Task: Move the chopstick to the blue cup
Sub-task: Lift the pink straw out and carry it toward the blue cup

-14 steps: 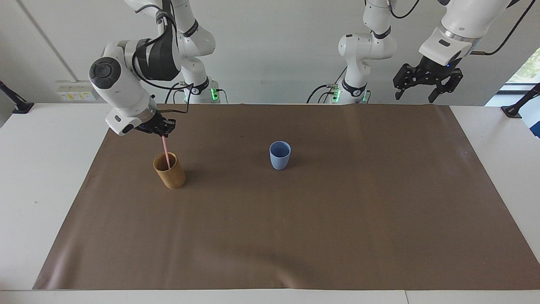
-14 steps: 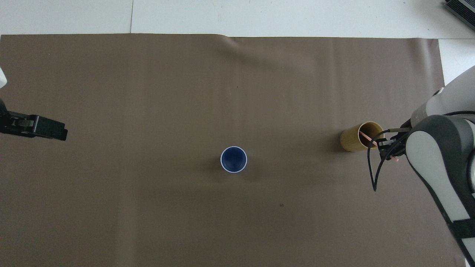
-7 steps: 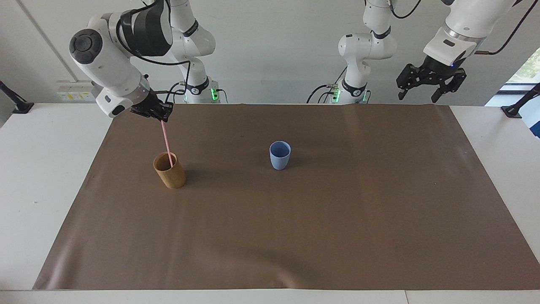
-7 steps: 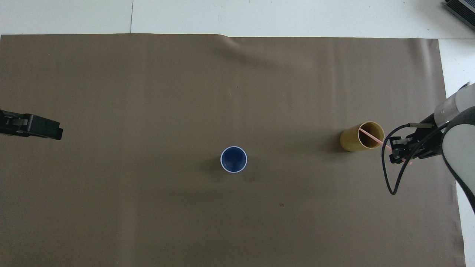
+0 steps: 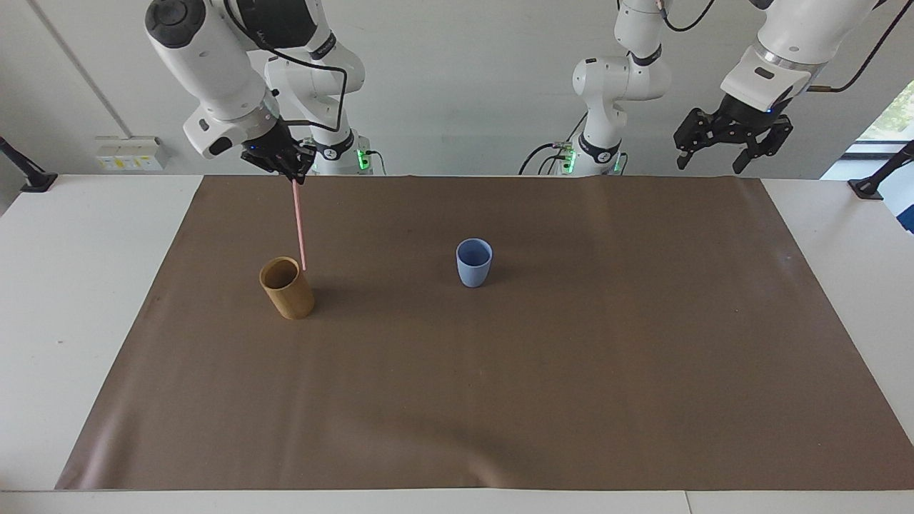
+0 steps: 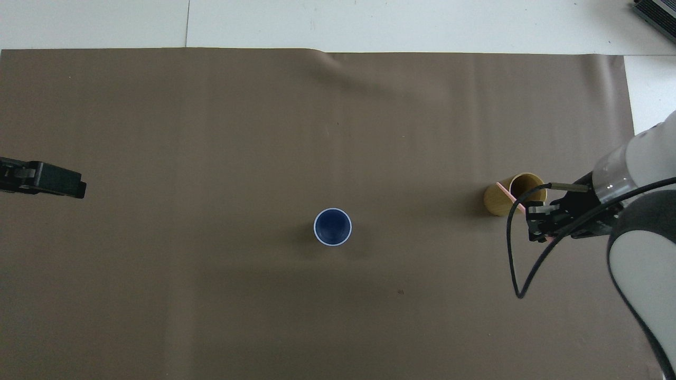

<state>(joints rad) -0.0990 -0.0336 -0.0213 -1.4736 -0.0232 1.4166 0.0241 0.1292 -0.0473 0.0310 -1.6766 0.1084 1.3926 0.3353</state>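
The pink chopstick (image 5: 298, 225) hangs nearly upright in the air, with my right gripper (image 5: 291, 171) shut on its top end. Its lower tip is out of the tan cup (image 5: 287, 288), level with that cup's rim and just beside it. From overhead the chopstick (image 6: 509, 194) shows as a short pink line crossing the tan cup (image 6: 499, 199), with the right gripper (image 6: 543, 231) next to it. The blue cup (image 5: 474, 263) (image 6: 332, 227) stands upright and empty mid-mat. My left gripper (image 5: 732, 146) (image 6: 68, 184) waits open, high over the left arm's end of the mat.
A brown mat (image 5: 500, 400) covers most of the white table (image 5: 78, 285). The tan cup stands toward the right arm's end of the mat. A black cable (image 6: 520, 264) loops down from the right wrist.
My right gripper has risen with the chopstick, drawing it up out of the tan cup and slightly toward the blue cup. The left arm has barely moved.
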